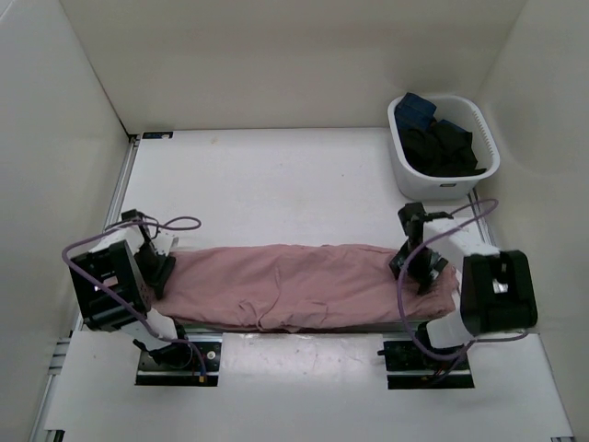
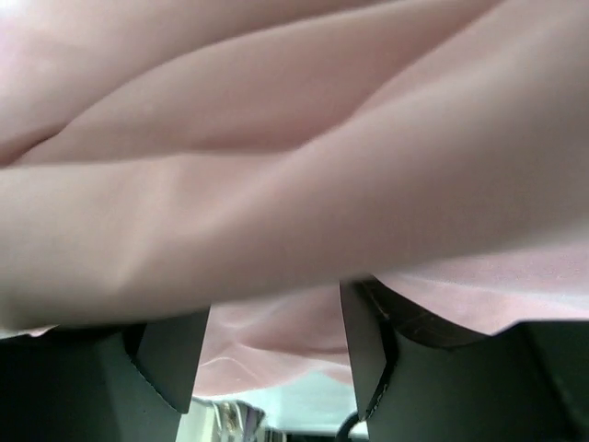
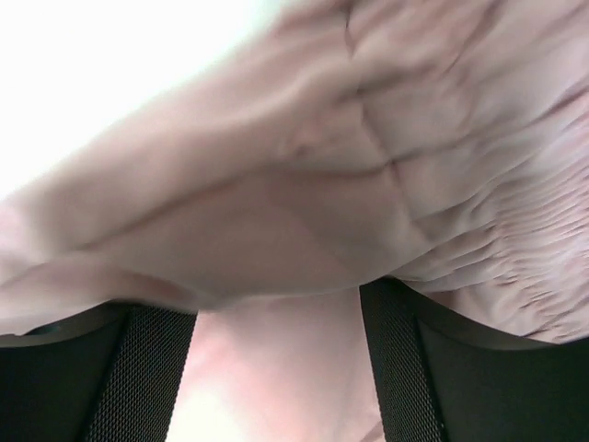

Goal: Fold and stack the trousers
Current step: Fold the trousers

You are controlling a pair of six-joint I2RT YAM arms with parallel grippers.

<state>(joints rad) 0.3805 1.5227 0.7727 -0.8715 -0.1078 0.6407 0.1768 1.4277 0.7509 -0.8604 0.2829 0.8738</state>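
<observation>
Pink trousers lie folded lengthwise in a long strip across the near part of the table. My left gripper is at the strip's left end and my right gripper is at its right end, the gathered waistband. In the left wrist view, trouser cloth fills the frame and covers the fingertips. It also lies in the gap of the left gripper. The right wrist view shows the same: cloth over and between the black fingers. Both grippers look open at the cloth.
A white basket stands at the back right with dark and blue folded clothes in it. White walls close the table at the left, back and right. Purple cables loop from both arms.
</observation>
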